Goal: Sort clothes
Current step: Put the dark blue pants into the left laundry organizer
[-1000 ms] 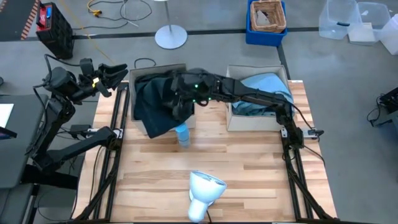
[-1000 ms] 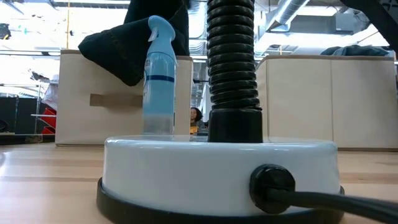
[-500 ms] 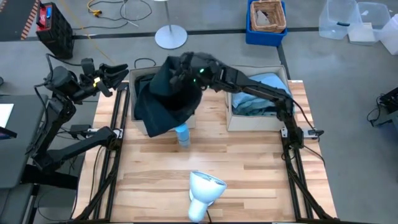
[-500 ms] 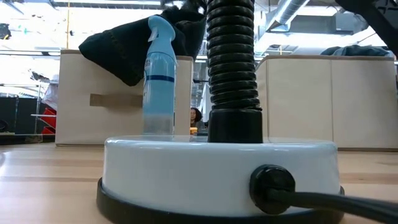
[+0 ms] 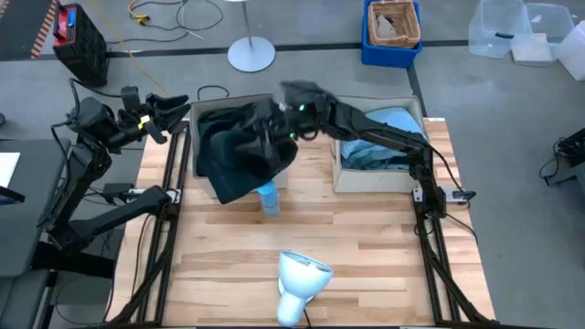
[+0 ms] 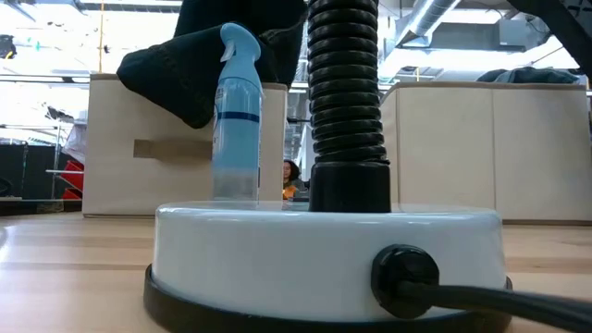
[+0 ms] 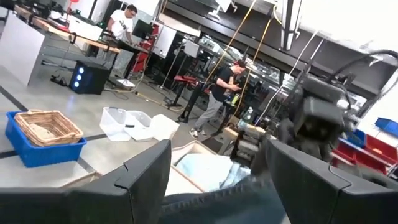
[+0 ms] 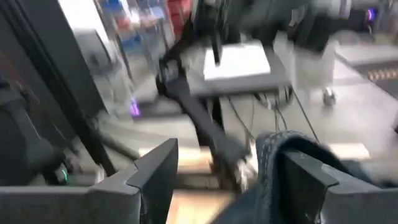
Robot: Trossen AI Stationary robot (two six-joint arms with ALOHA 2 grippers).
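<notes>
Denim-dark garment [image 5: 239, 151] lies heaped over the left beige box [image 5: 203, 108], spilling down its front wall toward the blue spray bottle [image 5: 268, 197], and the right gripper [image 5: 294, 93] sits above the middle of that box, fingers spread wide, holding nothing. Light blue clothes [image 5: 388, 128] fill the right box [image 5: 352, 179] beside it. The left gripper [image 5: 179, 102] waits off that left box's outer side, also spread wide and empty.

floor: grey concrete | blue crate [image 5: 393, 32] with wicker basket | clear bins [image 5: 512, 32] | workbenches [image 7: 62, 34]
</notes>
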